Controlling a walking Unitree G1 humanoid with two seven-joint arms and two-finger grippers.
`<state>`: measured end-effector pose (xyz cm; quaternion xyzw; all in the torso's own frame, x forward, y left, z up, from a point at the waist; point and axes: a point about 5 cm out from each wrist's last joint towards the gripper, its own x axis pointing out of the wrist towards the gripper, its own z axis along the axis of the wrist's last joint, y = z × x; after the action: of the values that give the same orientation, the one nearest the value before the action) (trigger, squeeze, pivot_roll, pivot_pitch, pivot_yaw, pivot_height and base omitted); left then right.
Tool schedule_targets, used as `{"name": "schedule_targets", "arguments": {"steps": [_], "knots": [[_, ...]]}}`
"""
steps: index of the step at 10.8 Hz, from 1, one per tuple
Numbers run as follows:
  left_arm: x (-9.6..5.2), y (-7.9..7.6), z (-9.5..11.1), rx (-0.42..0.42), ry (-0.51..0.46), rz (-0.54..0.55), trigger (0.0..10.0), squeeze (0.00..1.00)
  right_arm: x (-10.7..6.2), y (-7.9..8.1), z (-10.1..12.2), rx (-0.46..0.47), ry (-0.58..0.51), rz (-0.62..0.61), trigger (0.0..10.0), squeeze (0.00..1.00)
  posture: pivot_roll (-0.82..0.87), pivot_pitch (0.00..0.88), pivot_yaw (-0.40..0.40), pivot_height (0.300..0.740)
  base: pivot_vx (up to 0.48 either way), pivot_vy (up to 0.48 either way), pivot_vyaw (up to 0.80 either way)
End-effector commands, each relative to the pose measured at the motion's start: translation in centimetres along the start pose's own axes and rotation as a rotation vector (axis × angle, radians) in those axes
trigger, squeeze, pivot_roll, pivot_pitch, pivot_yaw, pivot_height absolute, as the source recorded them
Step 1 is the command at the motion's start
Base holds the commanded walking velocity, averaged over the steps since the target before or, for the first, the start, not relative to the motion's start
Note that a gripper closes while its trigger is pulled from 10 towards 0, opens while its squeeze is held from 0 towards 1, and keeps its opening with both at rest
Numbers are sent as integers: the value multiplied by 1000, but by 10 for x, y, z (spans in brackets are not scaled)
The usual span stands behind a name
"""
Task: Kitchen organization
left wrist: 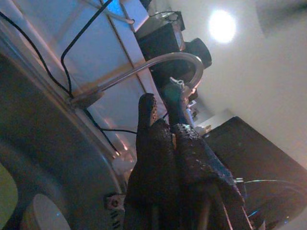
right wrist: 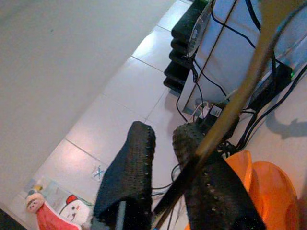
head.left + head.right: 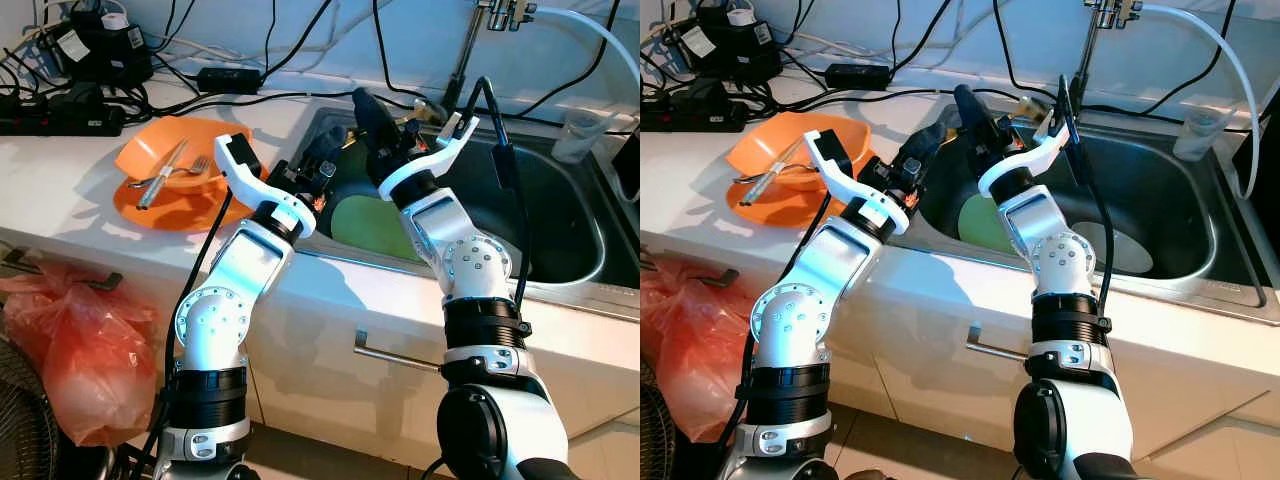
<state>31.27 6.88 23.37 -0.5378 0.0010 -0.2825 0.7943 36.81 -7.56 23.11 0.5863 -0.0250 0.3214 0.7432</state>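
Now we see a gold-coloured handle (image 2: pixel 240 96) slanting across one finger of the right gripper (image 2: pixel 164 129) and running down between the two. The jaws stand a little apart, and we cannot tell whether they pinch it. In the eye views this gripper hangs above the sink (image 3: pixel 560 270) at upper centre. Just left of it is the left gripper (image 1: pixel 160 117), jaws pressed together. A green plate (image 3: pixel 375 225) lies in the sink below them. Orange plates (image 3: pixel 165 210) with a fork (image 3: pixel 185 170) rest on the table (image 3: pixel 60 190) at upper left.
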Motion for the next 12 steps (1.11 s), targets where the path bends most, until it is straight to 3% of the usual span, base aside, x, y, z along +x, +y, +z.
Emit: {"name": "schedule_targets", "arguments": {"steps": [1,8,9,10,11,12], "knots": [[5,3,-1,-20,-21,50,0,0,5,9,-11,35,5,55,0,0,79,0,-16,740,0,0,0],[6,3,-4,-20,-10,53,0,0,2,6,-8,27,-5,36,0,0,76,0,-14,740,0,0,0],[7,3,-6,-11,21,47,10000,0,2,6,-8,25,-5,33,0,0,74,0,-10,740,0,0,0],[7,2,-8,-1,31,41,10000,0,2,6,-8,23,-4,31,510,0,73,0,-8,740,0,0,0],[7,0,-8,2,36,37,10000,35,2,6,-9,20,-1,33,10000,0,74,0,-7,740,0,0,0],[7,0,-9,-2,38,36,10000,1000,1,5,-9,14,3,31,10000,0,74,0,-7,740,0,0,0]]}}
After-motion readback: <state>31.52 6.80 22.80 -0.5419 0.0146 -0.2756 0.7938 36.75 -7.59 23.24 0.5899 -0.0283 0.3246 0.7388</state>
